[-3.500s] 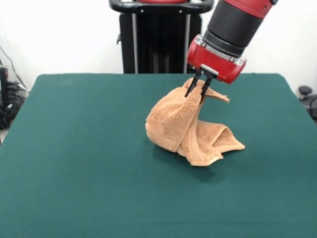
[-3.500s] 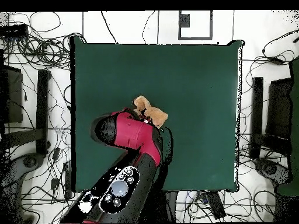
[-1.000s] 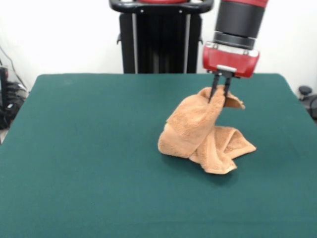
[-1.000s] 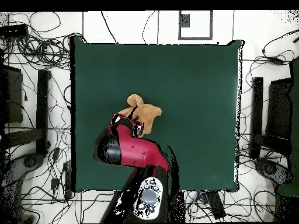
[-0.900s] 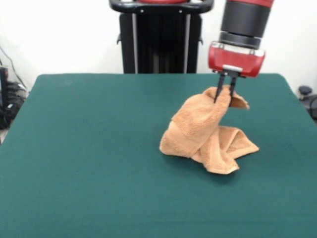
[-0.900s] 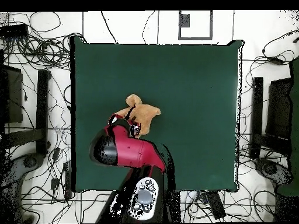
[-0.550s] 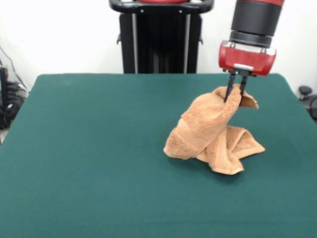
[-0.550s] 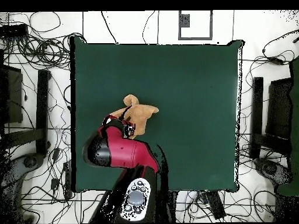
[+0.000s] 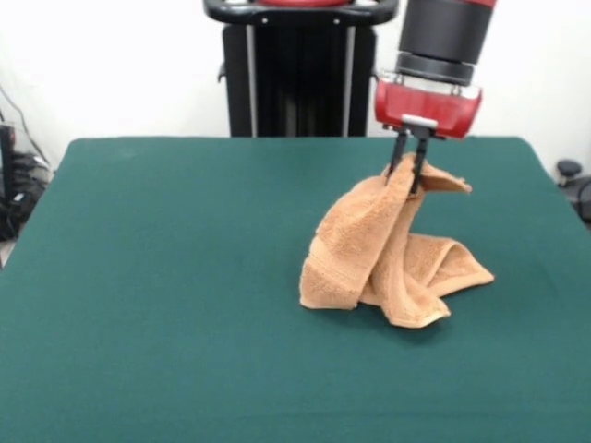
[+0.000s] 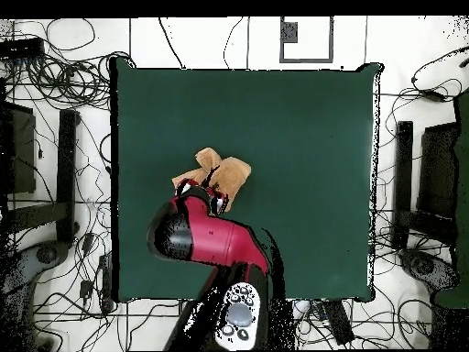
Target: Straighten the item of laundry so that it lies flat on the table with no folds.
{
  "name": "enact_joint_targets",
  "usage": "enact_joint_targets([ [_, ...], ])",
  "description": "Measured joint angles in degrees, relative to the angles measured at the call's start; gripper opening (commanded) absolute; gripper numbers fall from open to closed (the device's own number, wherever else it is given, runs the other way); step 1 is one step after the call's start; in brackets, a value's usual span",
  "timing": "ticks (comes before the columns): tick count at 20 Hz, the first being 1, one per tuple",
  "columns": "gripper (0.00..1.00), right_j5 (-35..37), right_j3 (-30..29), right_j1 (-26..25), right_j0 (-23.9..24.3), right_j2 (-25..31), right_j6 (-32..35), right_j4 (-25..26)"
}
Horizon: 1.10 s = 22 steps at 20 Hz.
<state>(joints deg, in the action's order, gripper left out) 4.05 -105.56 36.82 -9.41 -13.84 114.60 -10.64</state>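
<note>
The item of laundry (image 9: 377, 247), a light orange-tan terry towel, hangs in a crumpled drape on the dark green table (image 9: 166, 277), right of centre in the front view. My gripper (image 9: 407, 168) is shut on its top edge and holds that part raised, while the lower folds rest bunched on the felt. In the overhead view the towel (image 10: 223, 174) shows just beyond the red arm, which covers the gripper (image 10: 209, 194) and part of the cloth.
The black pedestal (image 9: 300, 69) stands behind the table's far edge. Cables and dark equipment (image 10: 55, 165) surround the table on the floor in the overhead view. The table's right edge (image 9: 554, 185) lies a little past the towel.
The gripper, which had been carrying the towel rightward in the front view, has moved back left. The towel hangs about as tall and wide as before.
</note>
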Motion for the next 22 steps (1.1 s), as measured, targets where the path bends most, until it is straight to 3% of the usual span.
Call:
enact_joint_targets([
  [6,0.0,0.0,-2.56,2.71,0.75,-0.38,0.01,0.0],
  [14,0.0,1.71,-2.8,4.64,-3.42,-1.85,0.01,0.02],
  [17,0.0,1.78,-2.9,5.01,-3.11,-1.53,0.01,0.04],
  [22,0.0,1.78,-3.65,5.85,1.79,1.04,0.01,0.39],
])
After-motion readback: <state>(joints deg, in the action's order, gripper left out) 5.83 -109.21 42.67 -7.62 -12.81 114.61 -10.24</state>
